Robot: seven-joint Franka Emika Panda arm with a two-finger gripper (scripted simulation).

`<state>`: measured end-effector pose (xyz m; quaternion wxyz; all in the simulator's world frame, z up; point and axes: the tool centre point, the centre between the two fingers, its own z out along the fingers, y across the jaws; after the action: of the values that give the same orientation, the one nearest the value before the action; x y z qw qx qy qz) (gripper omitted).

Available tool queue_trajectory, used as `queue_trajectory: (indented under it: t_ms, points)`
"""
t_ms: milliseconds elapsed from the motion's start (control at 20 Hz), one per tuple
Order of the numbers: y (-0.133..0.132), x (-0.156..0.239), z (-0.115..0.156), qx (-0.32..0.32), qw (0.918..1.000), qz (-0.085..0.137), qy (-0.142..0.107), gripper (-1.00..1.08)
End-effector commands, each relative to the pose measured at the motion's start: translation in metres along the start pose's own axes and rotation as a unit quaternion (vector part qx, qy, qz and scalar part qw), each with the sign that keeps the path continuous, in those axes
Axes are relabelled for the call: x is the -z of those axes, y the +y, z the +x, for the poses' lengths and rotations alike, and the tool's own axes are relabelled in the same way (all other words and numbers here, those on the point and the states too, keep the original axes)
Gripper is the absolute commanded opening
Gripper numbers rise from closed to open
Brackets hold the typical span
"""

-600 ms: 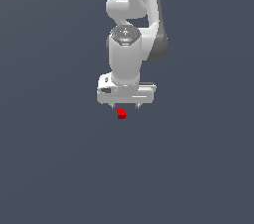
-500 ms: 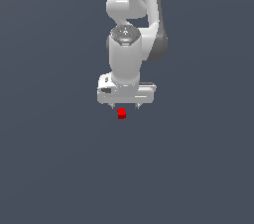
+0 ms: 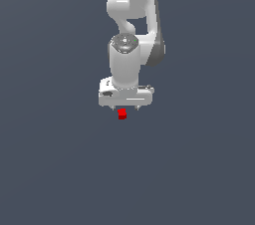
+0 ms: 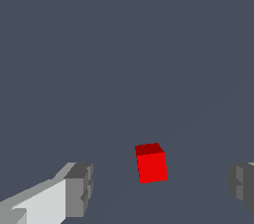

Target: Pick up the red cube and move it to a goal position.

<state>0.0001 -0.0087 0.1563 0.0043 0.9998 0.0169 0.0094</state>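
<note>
White gripper [image 3: 126, 108], fingers spread wide apart, nothing clamped. Wrist view: gripper [image 4: 158, 188] has one grey fingertip [image 4: 79, 188] with a white finger body behind it, and the other grey fingertip [image 4: 242, 186] cut by the frame edge. Big gap between them.

Red cube [image 4: 151, 162] sits in that gap on the dark grey floor [image 4: 124, 44], not touching either pad. It lies nearer the white-backed fingertip than the cropped one, though clear of both. Cube top face reads bright red, side face darker red, slightly rotated relative to the finger line.

Exterior view: red cube [image 3: 122, 114] is at 6 o'clock from the gripper, just under the white hand block, a touch toward 7 o'clock from the gripper centre. Only two short finger stubs show below the hand; the cube sits between them and slightly lower in the picture. Cannot tell from this view how high the tips are over the floor.

Outward: white hand bar is horizontal, wider than the cube by a lot. Wrist cylinder rises at 12 o'clock from it, round grey cap on top. Arm [image 3: 132, 0] continues to 12 o'clock, with a dark grey joint at about 2 o'clock from the wrist. Plain slate-grey floor [image 3: 50, 169] all round.
</note>
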Motion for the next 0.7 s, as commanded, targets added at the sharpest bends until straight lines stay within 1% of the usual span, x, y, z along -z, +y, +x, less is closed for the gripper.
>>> queue_trajectory:
  t_ms: [0, 450, 650]
  points:
    - [0.001, -0.014, -0.006, 0.007, 1.0000, 0.001, -0.001, 1.00]
    - [0.009, -0.086, -0.038, 0.042, 0.9991, 0.004, -0.006, 1.00]
    - [0.013, -0.112, -0.048, 0.054, 0.9985, 0.005, -0.007, 1.00]
